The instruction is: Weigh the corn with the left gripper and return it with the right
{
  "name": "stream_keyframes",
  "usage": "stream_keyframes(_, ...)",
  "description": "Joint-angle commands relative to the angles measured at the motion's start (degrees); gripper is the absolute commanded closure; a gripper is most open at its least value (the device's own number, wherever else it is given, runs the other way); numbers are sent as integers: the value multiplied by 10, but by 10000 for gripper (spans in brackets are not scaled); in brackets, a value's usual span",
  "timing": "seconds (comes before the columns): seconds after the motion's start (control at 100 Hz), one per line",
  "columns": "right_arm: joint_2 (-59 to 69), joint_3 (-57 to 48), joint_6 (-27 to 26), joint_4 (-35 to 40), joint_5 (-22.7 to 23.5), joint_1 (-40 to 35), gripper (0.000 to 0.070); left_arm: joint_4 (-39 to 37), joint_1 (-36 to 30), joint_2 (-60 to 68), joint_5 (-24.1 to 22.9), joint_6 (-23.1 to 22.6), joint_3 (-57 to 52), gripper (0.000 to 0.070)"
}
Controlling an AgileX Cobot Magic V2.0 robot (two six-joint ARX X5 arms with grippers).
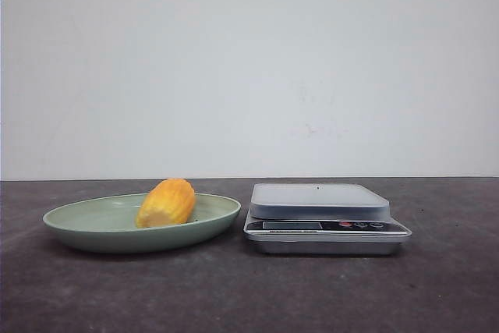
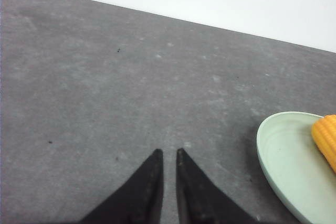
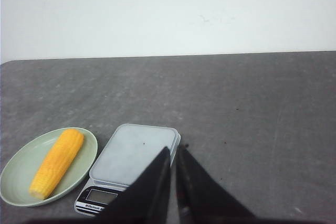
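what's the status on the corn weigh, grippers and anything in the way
Left gripper shut, empty, over bare table beside the plate. Right gripper shut, empty, held high, short of the scale. Corn lying in plate, untouched. Scale platform bare, nothing blocking.

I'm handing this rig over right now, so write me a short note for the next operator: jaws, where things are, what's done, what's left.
Left gripper: jaws nearly closed, holding nothing, above bare table beside the plate.
Right gripper: jaws nearly closed, holding nothing, held high, short of the scale.
Corn: lying in the green plate, which sits to the left of the scale in the front view.
Scale: platform bare.
Done: nothing yet; the corn is untouched.
Left: open the left gripper, pick the corn, set it on the scale, then return it to the plate with the right gripper.
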State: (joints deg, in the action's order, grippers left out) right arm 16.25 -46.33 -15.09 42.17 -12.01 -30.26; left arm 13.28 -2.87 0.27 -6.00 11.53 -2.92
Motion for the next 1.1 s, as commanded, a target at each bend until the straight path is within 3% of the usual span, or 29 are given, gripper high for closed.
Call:
stream_keyframes(0.0,1,-5,-6,-6,0,-2,687,4,0,-1,0,-5,10,700)
stream_keyframes(0.48,1,-5,-5,-6,0,-3,687,4,0,-1,0,-5,10,700)
stream_keyframes(0.59,-11,-3,41,-18,-20,23,687,4,0,-1,0,-5,10,700)
stream_keyframes(0.72,-38,45,66,-93,6,113,687,4,0,-1,0,-5,10,700)
stream_keyframes(0.9,-106,203,85,-245,25,225,687,4,0,-1,0,-5,10,700)
stream_keyframes(1.09,-156,334,114,-306,33,253,687,4,0,-1,0,-5,10,700)
